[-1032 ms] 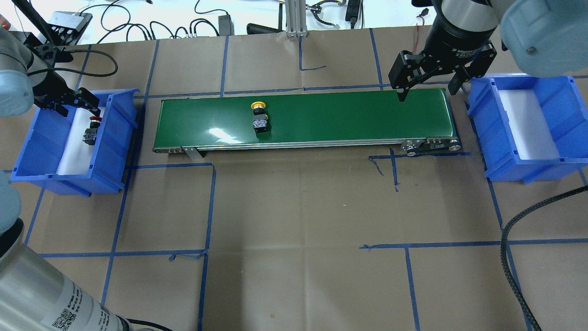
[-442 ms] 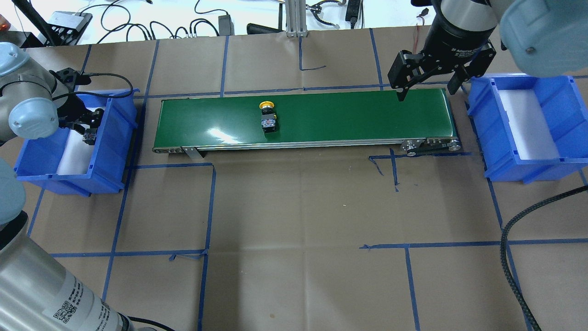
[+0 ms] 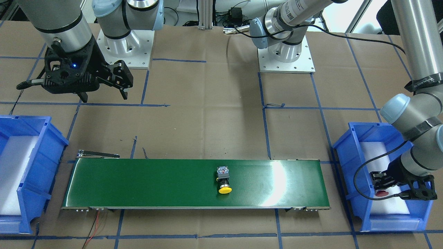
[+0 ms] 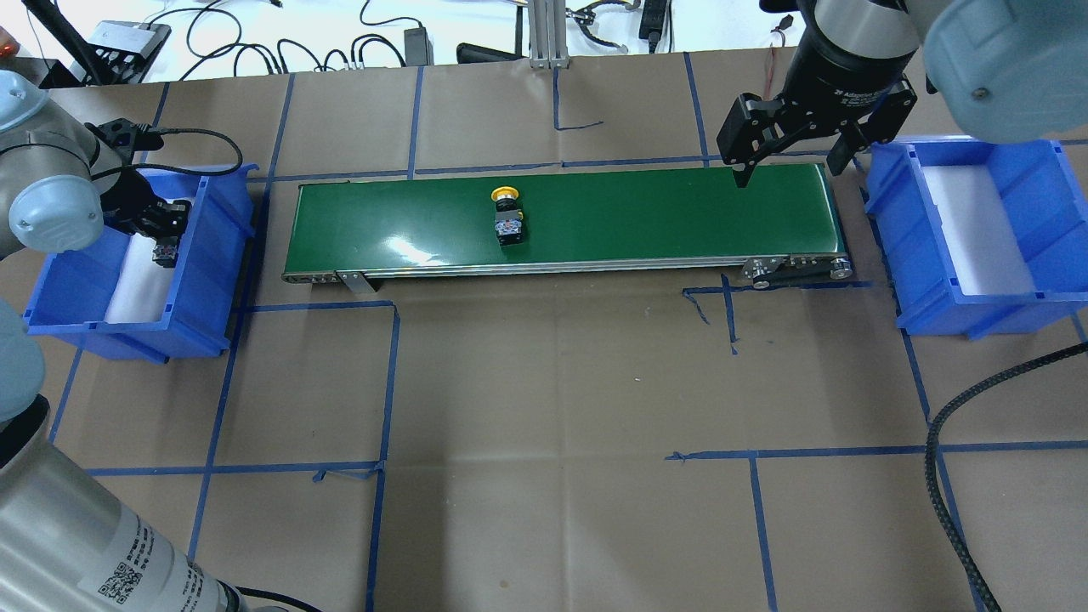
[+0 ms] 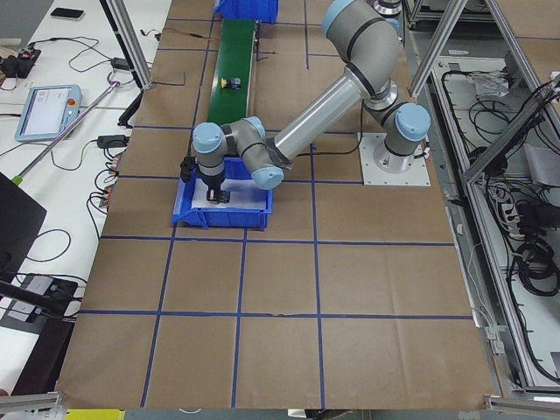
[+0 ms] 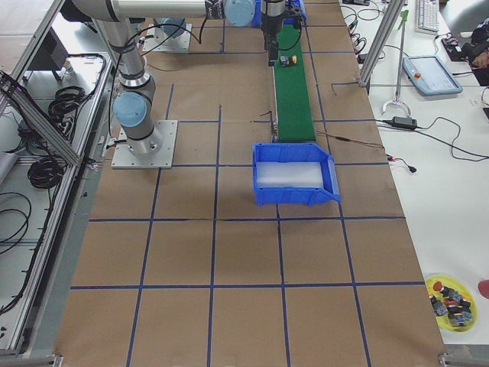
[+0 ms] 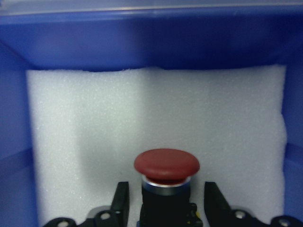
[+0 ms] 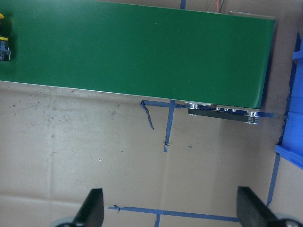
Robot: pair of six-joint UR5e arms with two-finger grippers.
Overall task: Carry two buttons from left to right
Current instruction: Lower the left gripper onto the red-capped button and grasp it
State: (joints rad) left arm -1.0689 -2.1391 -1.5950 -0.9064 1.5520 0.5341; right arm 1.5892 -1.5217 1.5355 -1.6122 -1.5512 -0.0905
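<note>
The red-capped button (image 7: pixel 166 166) lies on its side on white foam in the left blue bin (image 4: pixel 208 255). My left gripper (image 7: pixel 165 189) is down in that bin, open, with a finger on each side of the button's black body and a small gap on both sides; the front-facing view shows it too (image 3: pixel 382 181). The yellow-capped button (image 4: pixel 507 217) lies on its side on the green conveyor belt (image 4: pixel 637 212), a little left of the middle. My right gripper (image 4: pixel 790 166) hangs open and empty above the belt's right end.
The right blue bin (image 4: pixel 1045 212) holds only a white foam liner and stands just past the belt's right end. Blue tape lines cross the brown paper table. Cables lie along the far edge, and a black hose (image 4: pixel 943 476) curls at the near right.
The yellow-capped button has travelled to the right along the belt. My left gripper has turned and dropped into the left bin around the red-capped button. The right arm has not moved.
</note>
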